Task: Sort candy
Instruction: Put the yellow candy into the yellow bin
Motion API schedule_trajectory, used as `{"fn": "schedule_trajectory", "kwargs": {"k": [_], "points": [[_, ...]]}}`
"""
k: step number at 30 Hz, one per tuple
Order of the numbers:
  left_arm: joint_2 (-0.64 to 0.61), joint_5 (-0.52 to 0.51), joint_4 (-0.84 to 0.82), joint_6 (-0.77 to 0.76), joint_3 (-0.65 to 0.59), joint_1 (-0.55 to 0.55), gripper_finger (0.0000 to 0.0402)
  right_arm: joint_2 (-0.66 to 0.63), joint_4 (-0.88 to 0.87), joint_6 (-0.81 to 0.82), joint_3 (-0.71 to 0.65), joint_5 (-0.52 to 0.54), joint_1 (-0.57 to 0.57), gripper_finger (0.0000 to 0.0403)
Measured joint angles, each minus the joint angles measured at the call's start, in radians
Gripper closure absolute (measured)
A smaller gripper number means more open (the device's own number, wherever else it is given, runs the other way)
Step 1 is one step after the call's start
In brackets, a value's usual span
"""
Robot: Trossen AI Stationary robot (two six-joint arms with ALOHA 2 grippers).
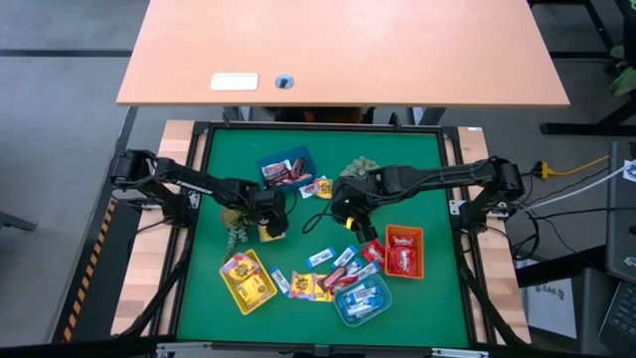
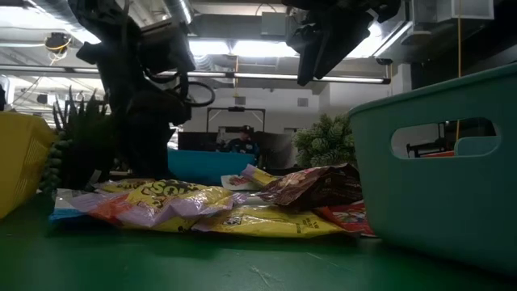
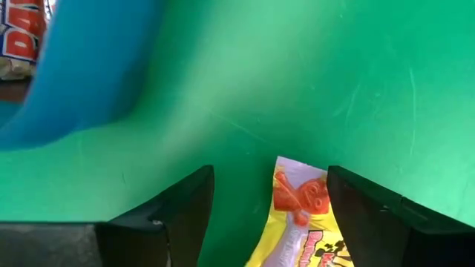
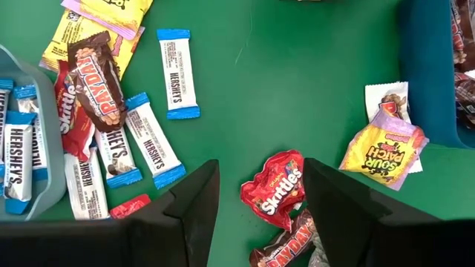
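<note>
**Inspector:** Yellow packet first, the one right under your left wrist camera. Where does it lie?

**Operator:** That yellow candy packet lies flat on the green mat, between the two fingers of my left gripper. Those fingers stand wide on either side of it; I hold nothing. From above, the gripper sits between the dark blue tray and the yellow tray.

**Inspector:** How should the step be done well?

**Operator:** My judgement: lower straight down, keep the packet centred, close across its narrow width so the wrapper does not slide, then carry it to the yellow tray.

**Inspector:** And the right side?

**Operator:** My right gripper hangs partly open and empty over a red Skittles bag. The fingers are well above the mat. Loose blue-and-white bars lie nearby; the red tray and teal tray already hold sweets.
</note>
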Motion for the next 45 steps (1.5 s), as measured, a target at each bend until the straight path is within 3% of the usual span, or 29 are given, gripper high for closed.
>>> {"fn": "schedule_trajectory", "kwargs": {"k": [4,17,28,45], "points": [[0.000,0.002,0.005,0.003,-0.008,-0.013,0.0169,0.000,0.000,0.000,0.000,0.000,0.000,0.0207],[0.000,0.057,0.018,0.035,-0.014,-0.036,0.0276,0.000,0.000,0.000,0.000,0.000,0.000,0.0207],[0.000,0.059,0.019,0.035,-0.014,-0.036,0.0393,0.000,0.000,0.000,0.000,0.000,0.000,0.0207],[0.000,0.136,0.019,0.034,0.056,-0.036,0.0401,0.000,0.000,0.000,0.000,0.000,0.000,0.0207]]}}
